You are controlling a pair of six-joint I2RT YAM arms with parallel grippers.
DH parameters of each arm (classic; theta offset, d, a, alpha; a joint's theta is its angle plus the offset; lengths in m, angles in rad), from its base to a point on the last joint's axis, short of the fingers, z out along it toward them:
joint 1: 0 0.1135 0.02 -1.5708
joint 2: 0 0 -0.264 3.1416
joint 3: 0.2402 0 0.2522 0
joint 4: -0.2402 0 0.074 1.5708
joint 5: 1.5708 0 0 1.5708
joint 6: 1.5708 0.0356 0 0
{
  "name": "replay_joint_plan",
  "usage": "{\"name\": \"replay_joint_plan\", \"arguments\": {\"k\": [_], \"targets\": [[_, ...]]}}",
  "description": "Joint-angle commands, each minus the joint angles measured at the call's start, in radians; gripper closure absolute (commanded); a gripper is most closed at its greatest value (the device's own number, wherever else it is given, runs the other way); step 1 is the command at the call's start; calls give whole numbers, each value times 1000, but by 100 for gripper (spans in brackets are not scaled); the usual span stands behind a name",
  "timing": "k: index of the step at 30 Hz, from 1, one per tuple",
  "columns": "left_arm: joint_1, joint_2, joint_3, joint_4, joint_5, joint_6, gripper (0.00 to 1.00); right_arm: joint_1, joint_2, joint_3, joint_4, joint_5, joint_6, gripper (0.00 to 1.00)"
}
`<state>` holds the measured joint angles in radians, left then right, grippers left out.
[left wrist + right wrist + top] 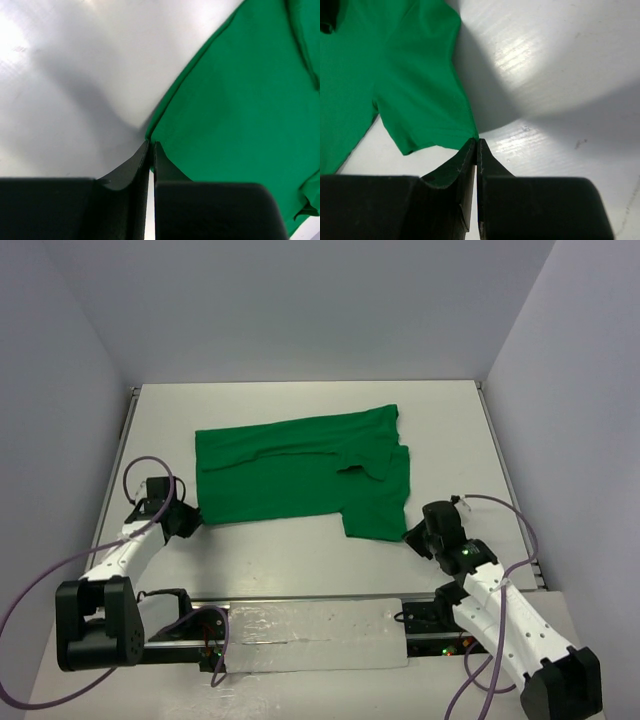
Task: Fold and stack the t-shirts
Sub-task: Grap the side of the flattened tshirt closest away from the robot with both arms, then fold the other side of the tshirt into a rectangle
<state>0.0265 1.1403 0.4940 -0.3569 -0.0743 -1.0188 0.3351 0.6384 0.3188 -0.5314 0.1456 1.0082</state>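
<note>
White table (300, 555): arms low, left fingers (129, 171) and right fingers (454, 171) pinching t-shirt (290, 472) corners.

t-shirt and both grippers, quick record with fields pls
t-shirt: green, lying mostly flat on the table, some creases
left gripper: shut, tips at the shirt's near left corner
right gripper: shut, tips at the corner of the near sleeve
cloth pinched: yes for both
garments in view: one
</note>
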Motion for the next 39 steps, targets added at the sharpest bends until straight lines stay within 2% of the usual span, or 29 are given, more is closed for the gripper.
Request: {"name": "replay_joint_plan", "arguments": {"k": [1,3,9,15,22,34,35,37,38,39], "targets": [[-5,-67,-8,-55,-31,-10,90,-5,-51,103,-81,80,-32,91],[-4,-72,14,-61,-35,-7,90,-8,-40,152,-79,91,-57,91],[-4,24,200,-93,-52,12,90,-24,134,336,1,131,-150,91],[-4,206,366,-70,-60,18,89,-65,407,563,142,105,-232,91],[-2,398,552,-61,-50,25,90,-69,682,796,189,85,-270,91],[7,577,661,-55,-61,32,88,-96,1076,1122,166,46,-332,91],[13,590,668,-59,-63,28,83,-97,1104,1146,159,38,-335,91],[28,611,681,-78,-66,13,66,-108,1193,1206,140,20,-336,90],[36,612,681,-75,-58,11,60,-112,1209,1240,133,-3,-336,85],[48,614,678,-59,-36,7,39,-124,1260,1295,110,-43,-339,73]]}}
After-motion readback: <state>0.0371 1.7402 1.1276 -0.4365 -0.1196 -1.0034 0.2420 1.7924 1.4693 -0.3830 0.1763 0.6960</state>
